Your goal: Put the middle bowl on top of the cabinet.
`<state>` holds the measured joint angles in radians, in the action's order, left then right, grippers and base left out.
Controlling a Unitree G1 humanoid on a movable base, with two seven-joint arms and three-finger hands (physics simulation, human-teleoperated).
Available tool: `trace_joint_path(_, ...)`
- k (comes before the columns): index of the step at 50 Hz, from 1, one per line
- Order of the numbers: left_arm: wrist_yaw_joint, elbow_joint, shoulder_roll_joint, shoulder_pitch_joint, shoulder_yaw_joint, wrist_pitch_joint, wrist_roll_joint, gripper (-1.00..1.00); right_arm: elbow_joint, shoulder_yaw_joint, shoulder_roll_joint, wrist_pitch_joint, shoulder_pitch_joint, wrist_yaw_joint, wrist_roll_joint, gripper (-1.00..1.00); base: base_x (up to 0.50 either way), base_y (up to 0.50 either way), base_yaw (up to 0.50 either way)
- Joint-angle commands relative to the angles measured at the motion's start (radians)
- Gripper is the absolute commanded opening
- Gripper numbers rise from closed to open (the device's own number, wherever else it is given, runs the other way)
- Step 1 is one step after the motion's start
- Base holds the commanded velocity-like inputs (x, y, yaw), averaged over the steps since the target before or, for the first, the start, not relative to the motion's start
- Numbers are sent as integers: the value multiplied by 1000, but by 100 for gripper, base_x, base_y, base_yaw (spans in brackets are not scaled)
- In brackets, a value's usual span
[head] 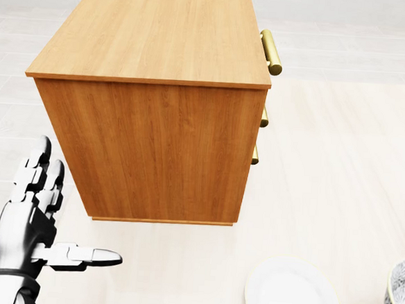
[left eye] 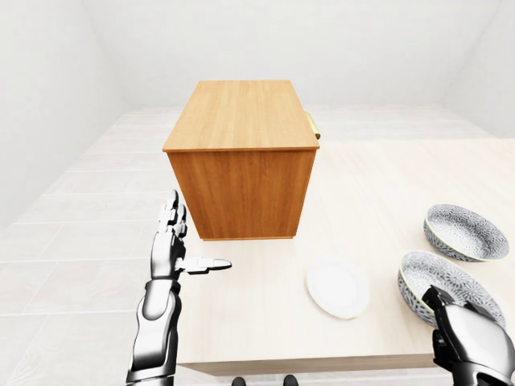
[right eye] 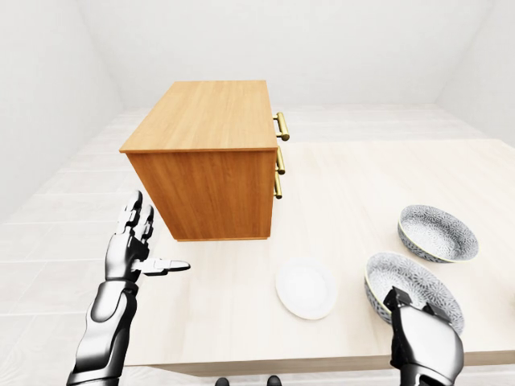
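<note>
Frankly, I cannot tell if my right hand (right eye: 422, 342) grasps the near bowl (right eye: 406, 277); a shallow rim pinch could drop it mid-lift. Fingers of my left hand (left eye: 170, 253) hang released.

On a pale table (right eye: 362, 177): wooden cabinet (right eye: 205, 153), white plate (right eye: 306, 289), two bowls.
Upper left, the cabinet, brass handles (right eye: 282, 126) on its right face; lower centre, the plate; right of it the lower patterned bowl (right eye: 406, 281), the upper patterned bowl (right eye: 437, 232) near, apart. Lower left, left hand (right eye: 131, 241) spread, fingers up, thumb pointing right. Bottom right, right hand (right eye: 422, 342) overlapping the lower bowl's rim, grip unclear.
</note>
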<state>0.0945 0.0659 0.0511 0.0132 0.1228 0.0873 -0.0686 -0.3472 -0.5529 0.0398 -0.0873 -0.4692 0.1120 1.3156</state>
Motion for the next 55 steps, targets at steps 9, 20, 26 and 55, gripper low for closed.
trace_joint_path(9,6,-6,2,1,3,0,-9,100,-190,-54,51,0,15,142,-98,-100,0,0,0)
trace_joint_path(20,13,8,5,6,14,0,-21,100,-303,-60,73,0,52,234,-125,-100,0,0,0)
trace_joint_path(26,15,14,7,6,17,0,-24,100,-343,-63,65,0,73,290,-145,-100,0,0,0)
trace_joint_path(55,32,51,5,29,21,-6,-14,100,-405,113,-199,175,521,586,-145,-100,0,0,0)
